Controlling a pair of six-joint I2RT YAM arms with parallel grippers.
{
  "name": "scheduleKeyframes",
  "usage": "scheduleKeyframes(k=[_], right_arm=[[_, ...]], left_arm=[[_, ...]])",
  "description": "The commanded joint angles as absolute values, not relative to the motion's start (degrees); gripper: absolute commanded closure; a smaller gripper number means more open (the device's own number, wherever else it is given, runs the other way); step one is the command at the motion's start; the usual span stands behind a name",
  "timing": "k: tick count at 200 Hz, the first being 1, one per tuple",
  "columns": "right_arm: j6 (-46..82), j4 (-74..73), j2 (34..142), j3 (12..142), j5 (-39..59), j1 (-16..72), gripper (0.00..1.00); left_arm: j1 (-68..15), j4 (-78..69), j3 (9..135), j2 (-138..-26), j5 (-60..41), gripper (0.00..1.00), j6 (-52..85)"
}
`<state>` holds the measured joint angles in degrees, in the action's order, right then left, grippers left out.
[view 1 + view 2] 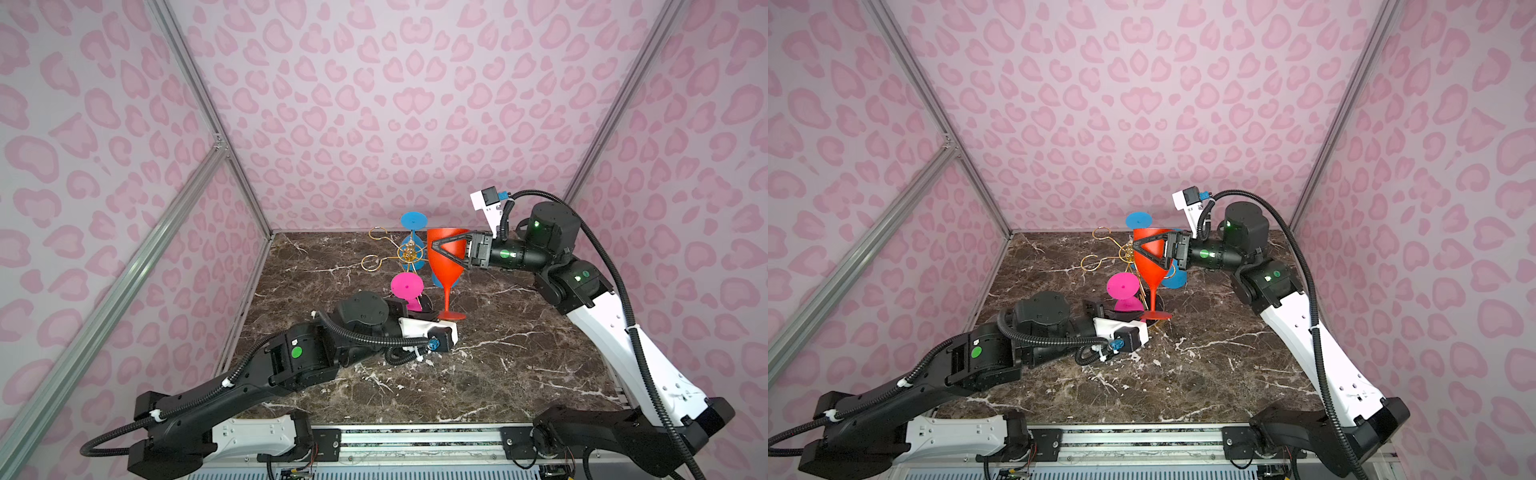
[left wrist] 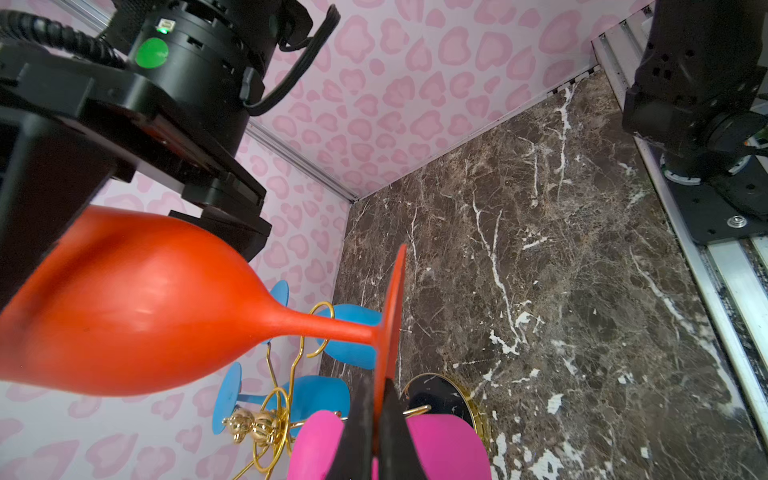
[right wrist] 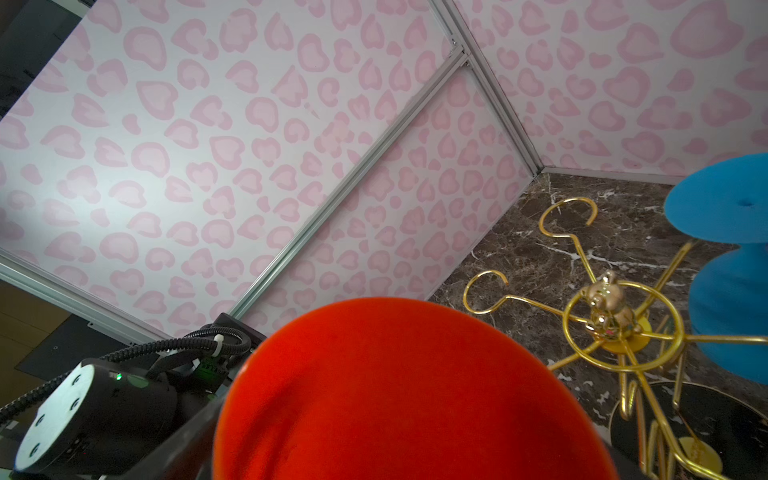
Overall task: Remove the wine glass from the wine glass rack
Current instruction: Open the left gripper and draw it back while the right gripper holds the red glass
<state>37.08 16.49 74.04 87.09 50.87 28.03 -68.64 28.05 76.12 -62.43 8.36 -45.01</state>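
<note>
While the left claw point(image 2: 379, 386) is pressed together on the thin edge of the foot of the red wine glass point(image 1: 446, 266), the right claw point(image 1: 434, 244) is spread wide, with one finger on either side of the bowl; whether its pads touch cannot be told. The glass stands upright, foot high over the marbled surface point(image 1: 498, 365), just beside the wine glass rack point(image 1: 409, 253) and off its gold arms. A blue glass point(image 1: 413, 222), a second blue glass point(image 1: 1177, 277) and a pink glass point(image 1: 407, 286) hang upside down from the rack
</note>
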Motion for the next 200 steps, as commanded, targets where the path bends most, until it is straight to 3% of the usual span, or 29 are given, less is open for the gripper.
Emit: scheduleKeyframes(k=[1,155,200], right_arm=[[35.3,16.9,74.3,87.4,52.1,28.1,0.01],[33.7,17.4,73.2,87.1,48.8,28.1,0.15],[33.7,17.0,73.0,86.8,48.2,28.1,0.16]], left_arm=[[-68.7,28.9,76.8,-62.4,8.2,0.97,-45.4],[-68.9,28.6,75.5,-61.9,9.6,0.92,-45.7],[-68.9,28.3,75.2,-61.8,10.4,0.72,-45.6]])
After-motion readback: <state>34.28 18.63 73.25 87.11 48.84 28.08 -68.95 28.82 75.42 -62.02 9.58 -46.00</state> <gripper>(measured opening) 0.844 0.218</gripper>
